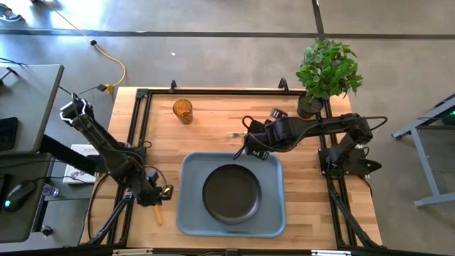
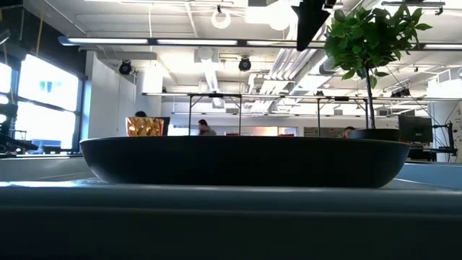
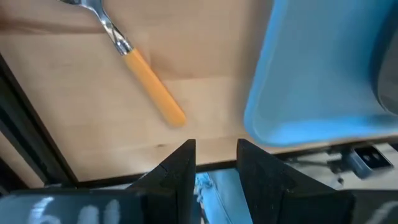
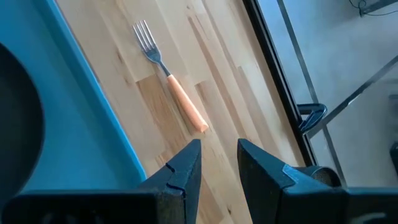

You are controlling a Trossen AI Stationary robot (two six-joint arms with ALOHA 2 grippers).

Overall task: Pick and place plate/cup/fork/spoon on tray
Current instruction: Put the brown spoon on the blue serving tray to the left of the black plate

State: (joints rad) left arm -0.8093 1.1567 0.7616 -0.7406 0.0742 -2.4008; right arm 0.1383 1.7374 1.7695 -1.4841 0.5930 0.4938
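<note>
Black plate (image 1: 232, 193) already on tray (image 1: 190, 213). Cup (image 1: 183, 110), fork (image 4: 169, 79), spoon (image 3: 139, 65) left on worktop (image 1: 213, 121). Right hand (image 1: 250, 150) slightly spread, empty, fork just ahead. Left hand (image 1: 158, 193) narrowly parted, empty, spoon just ahead.

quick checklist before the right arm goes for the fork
1. Plate on tray: ok.
2. Fork lying free on the table, clear of the tray: ok.
3. Right gripper jaws slightly apart, empty: ok.
4. Right gripper over the fork: not ok, the fork lies ahead of the jaws.
5. Left gripper far from the fork, by the spoon: ok.
6. Cup out of the way: ok.
</note>
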